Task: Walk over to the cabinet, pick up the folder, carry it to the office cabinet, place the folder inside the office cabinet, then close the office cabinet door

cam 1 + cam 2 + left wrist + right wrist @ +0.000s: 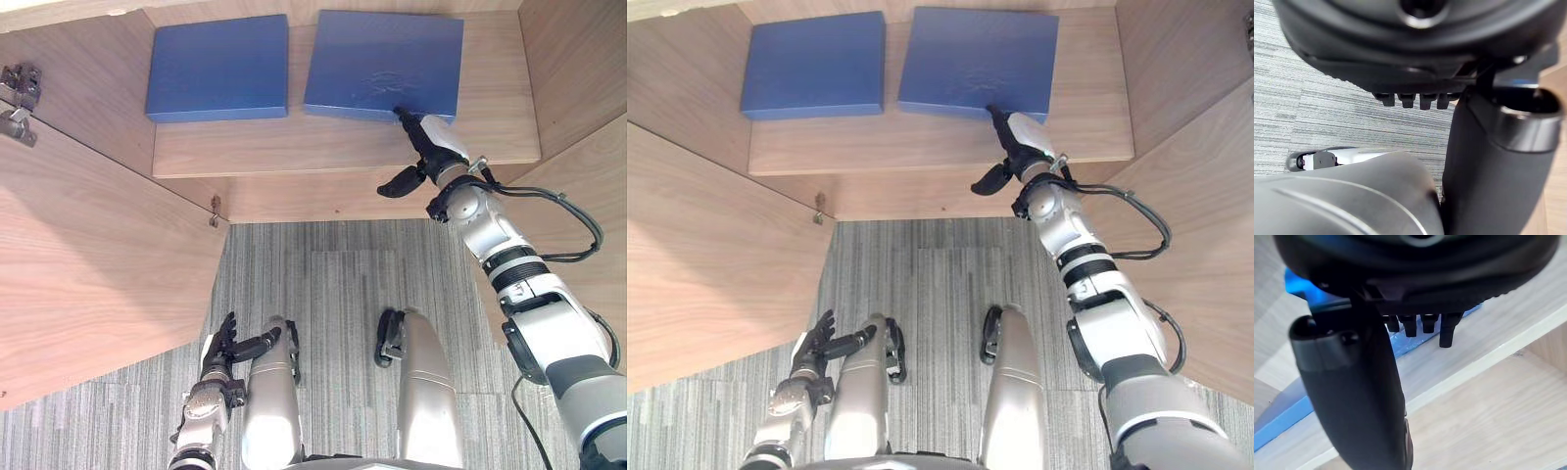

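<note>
Two blue folders lie flat on the wooden shelf (343, 149) of an open cabinet. The left folder (217, 69) lies apart from both hands. My right hand (427, 147) reaches up to the front edge of the right folder (382, 64). Its straight fingers touch that edge and its thumb sticks out to the side, away from the folder. In the right wrist view the fingertips (1447, 330) meet the folder's blue edge (1400, 343) above the pale shelf board (1488, 333). My left hand (223, 348) hangs low over the carpet, open and holding nothing.
The cabinet's left door (88, 264) stands swung open towards me, with metal hinges (18, 98) at its upper end. A right door panel (588, 186) stands open close beside my right arm. Grey striped carpet (333, 284) lies below the shelf.
</note>
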